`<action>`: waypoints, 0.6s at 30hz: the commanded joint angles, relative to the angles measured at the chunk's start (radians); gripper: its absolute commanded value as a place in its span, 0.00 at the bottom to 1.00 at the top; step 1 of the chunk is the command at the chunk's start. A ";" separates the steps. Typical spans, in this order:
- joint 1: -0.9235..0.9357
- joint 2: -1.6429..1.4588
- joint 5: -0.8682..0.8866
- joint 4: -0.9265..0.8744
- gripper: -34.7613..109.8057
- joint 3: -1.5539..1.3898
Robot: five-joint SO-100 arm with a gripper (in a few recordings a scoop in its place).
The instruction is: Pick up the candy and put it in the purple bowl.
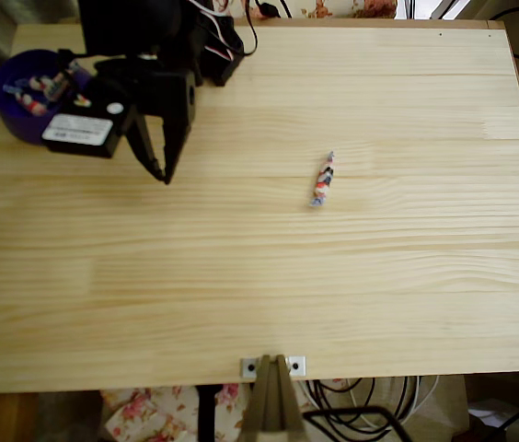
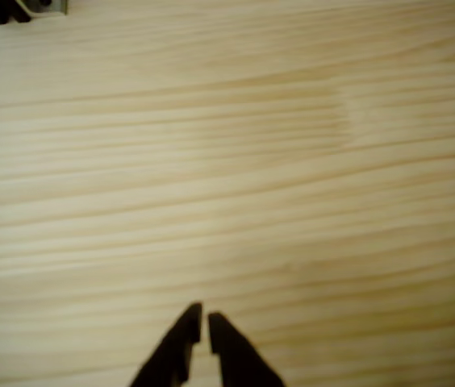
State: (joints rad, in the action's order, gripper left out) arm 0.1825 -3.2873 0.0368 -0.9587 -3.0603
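From above, the candy point(image 1: 322, 180) was seen lying alone on the pale wooden table point(image 1: 269, 276), right of centre, its twisted ends pointing up and down the picture. Well apart from it, at the upper left corner, the purple bowl point(image 1: 6, 115) was spotted, several wrapped sweets point(image 1: 39, 90) already inside, partly covered by the black arm point(image 1: 140, 55). Just beside the bowl, the gripper point(image 1: 160, 173) was held over bare wood, fingertips nearly together, nothing between them. At the wrist, the two dark fingers point(image 2: 181, 347) were shown almost closed, a thin gap left, empty, above plain wood grain.
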 commanded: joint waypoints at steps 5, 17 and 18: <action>-0.325 -0.011 -0.879 -0.322 0.24 0.025; 0.023 -0.012 -0.256 -0.152 0.24 0.193; 0.034 -0.012 -0.209 -0.152 0.24 0.209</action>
State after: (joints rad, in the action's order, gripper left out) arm 0.1549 -3.2858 -0.3221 -1.1167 -2.9851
